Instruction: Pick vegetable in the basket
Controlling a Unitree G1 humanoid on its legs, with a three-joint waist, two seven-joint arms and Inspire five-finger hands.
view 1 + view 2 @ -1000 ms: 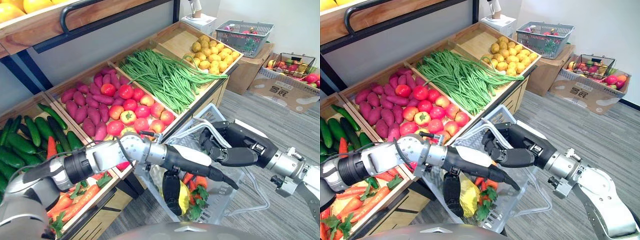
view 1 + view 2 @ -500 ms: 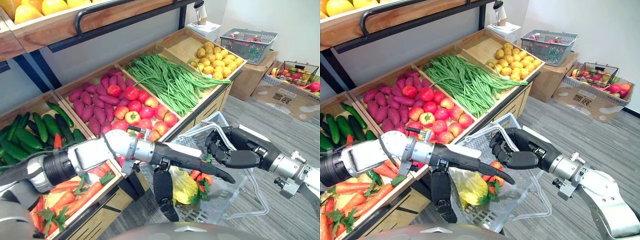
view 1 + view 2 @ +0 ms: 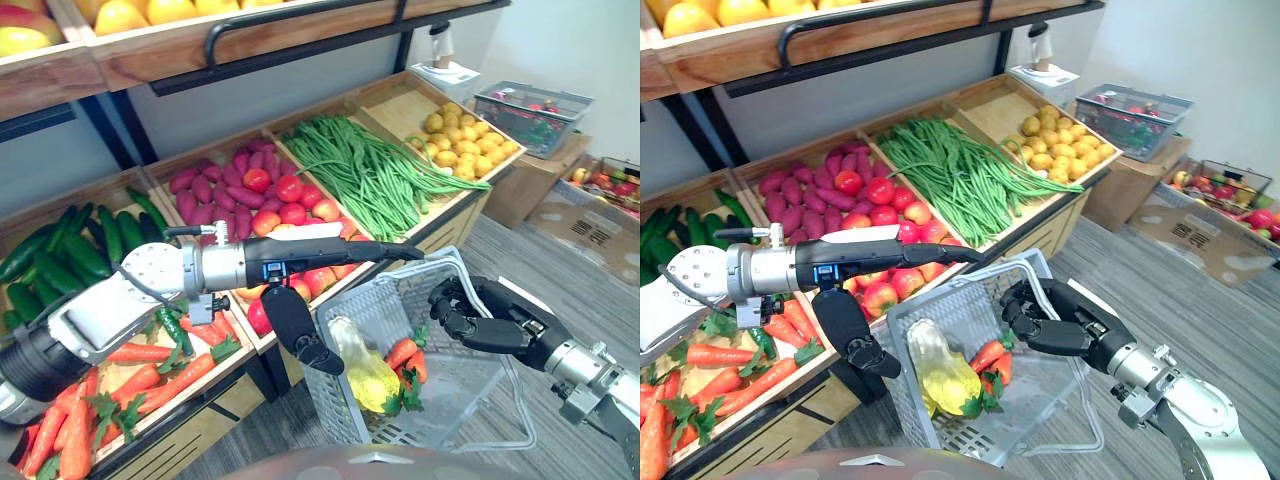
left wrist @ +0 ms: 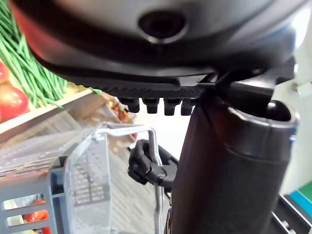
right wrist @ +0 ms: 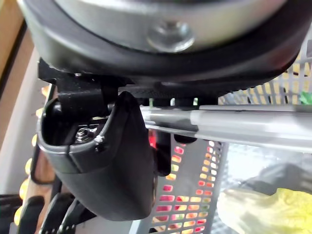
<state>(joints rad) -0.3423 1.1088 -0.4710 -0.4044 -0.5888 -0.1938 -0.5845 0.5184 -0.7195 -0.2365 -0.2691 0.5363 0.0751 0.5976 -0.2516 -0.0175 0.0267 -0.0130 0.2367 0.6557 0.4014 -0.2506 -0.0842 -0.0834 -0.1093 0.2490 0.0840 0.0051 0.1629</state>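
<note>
A long wooden display stand (image 3: 395, 100) runs along the grey back wall (image 3: 200, 100), split into slanted bins, with wooden cabinet fronts (image 3: 1065, 215) underneath. Above it hangs a wooden shelf (image 3: 140, 58). Off to the right there's a white wall (image 3: 570, 40), bright and evenly lit. Grey plank floor (image 3: 570, 270) spreads out past the stand. In the corner sits a brown cardboard box (image 3: 525, 190) with a grey corner basket (image 3: 530, 105) on top, and just beside it a flatter cardboard box (image 3: 590, 225).
</note>
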